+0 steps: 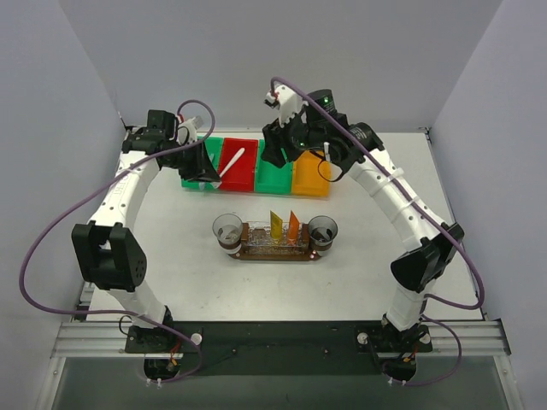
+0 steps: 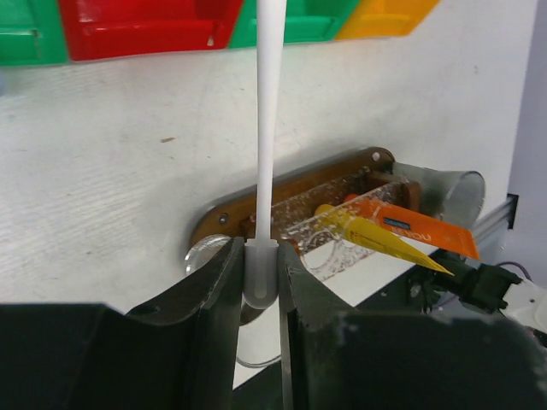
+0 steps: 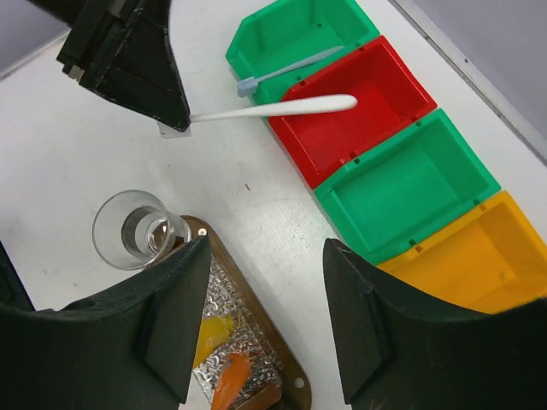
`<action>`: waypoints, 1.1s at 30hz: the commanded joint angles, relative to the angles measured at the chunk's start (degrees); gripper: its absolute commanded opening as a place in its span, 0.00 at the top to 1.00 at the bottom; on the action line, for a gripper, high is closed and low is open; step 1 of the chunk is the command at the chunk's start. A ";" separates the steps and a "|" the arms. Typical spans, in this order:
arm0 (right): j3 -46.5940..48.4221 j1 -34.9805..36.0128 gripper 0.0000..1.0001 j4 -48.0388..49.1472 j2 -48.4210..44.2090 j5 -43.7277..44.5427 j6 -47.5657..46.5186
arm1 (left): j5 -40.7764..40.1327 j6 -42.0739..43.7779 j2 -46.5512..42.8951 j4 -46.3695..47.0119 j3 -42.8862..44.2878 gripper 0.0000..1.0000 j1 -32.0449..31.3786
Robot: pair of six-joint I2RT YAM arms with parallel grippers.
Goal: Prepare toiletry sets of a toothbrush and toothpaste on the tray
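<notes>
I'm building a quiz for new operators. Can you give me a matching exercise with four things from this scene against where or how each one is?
Things:
1. slim white plastic toothbrush above the red plastic bin
2. second slim toothbrush
3. yellow wedge-shaped toothpaste tube
4. right gripper

Place or state:
A. open, holding nothing
B. upright on the dark-brown oval tray
C. clamped in the left gripper
D. lying in the end green plastic bin

Pairs: 1-C, 2-D, 3-B, 4-A

The top view looks down from behind over the whole surface (image 1: 171,256). Wrist views peer close past the left hand (image 2: 261,256) and right hand (image 3: 265,248); all share the tray (image 1: 275,255) and red bin (image 1: 246,177).
</notes>
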 commanded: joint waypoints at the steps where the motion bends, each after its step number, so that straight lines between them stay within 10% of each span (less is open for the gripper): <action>1: 1.04 4.18 0.49 1.77 0.02 -1.78 -11.07 | 6.17 -0.37 -2.90 -4.17 5.29 1.00 -1.81; 33: -27.35 21.24 0.48 21.55 -10.00 22.58 -39.39 | 12.58 -6.61 -11.68 -12.26 2.66 1.00 -9.55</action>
